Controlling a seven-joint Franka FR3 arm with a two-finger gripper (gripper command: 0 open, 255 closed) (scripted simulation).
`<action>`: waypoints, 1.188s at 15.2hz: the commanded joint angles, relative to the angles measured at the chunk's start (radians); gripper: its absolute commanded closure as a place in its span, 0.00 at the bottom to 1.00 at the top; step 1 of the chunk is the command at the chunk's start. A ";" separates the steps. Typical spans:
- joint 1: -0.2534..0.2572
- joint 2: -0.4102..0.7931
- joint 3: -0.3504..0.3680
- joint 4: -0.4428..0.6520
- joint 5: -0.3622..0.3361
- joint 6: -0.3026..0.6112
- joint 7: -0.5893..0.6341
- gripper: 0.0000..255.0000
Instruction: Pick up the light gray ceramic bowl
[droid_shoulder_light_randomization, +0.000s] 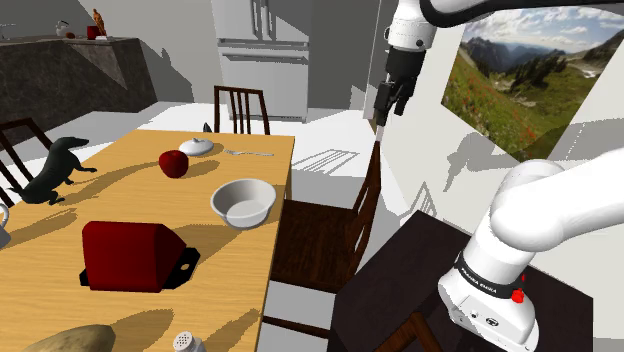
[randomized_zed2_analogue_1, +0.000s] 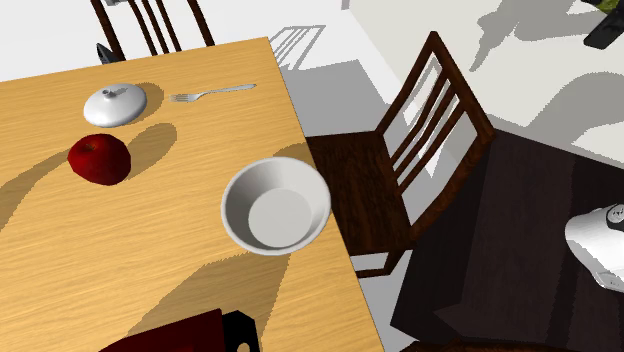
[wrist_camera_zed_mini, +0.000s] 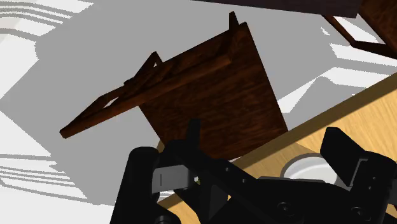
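shoulder view: the white franka arm (droid_shoulder_light_randomization: 520, 230) rises from its dark stand (droid_shoulder_light_randomization: 420, 270) at the right and bends overhead. its all-black two-finger gripper (droid_shoulder_light_randomization: 388, 108) hangs pointing down, high above the dark wooden slat-back chair (droid_shoulder_light_randomization: 330, 225) and well apart from the table. the light grey round bowl (droid_shoulder_light_randomization: 243, 203) sits upright on the light wooden table (droid_shoulder_light_randomization: 130, 200), near the table's right edge and just beside that chair. farther along the table lie a dark red apple (droid_shoulder_light_randomization: 174, 163), a white knobbed lid (droid_shoulder_light_randomization: 198, 147) and a silvery fork (droid_shoulder_light_randomization: 247, 153). nearer stands a red boxy appliance (droid_shoulder_light_randomization: 125, 257).

second exterior view: the bowl (randomized_zed2_analogue_1: 275, 205) stands empty near the table's right edge. the apple (randomized_zed2_analogue_1: 99, 159) lies to its left, apart from it, and the chair (randomized_zed2_analogue_1: 420, 150) is to its right.

wrist view: the black fingers (wrist_camera_zed_mini: 343, 153) stand apart and clasp nothing. between them a part of the bowl's pale rim (wrist_camera_zed_mini: 305, 167) shows, well below the gripper on the table, with the chair (wrist_camera_zed_mini: 210, 83) beyond the table's edge.
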 joint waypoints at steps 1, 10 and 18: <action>0.000 0.000 0.000 0.000 0.000 0.000 0.000 0.00; 0.037 0.309 -0.022 0.024 0.089 0.275 -0.021 0.00; 0.078 0.617 -0.036 0.140 0.200 0.455 -0.078 0.00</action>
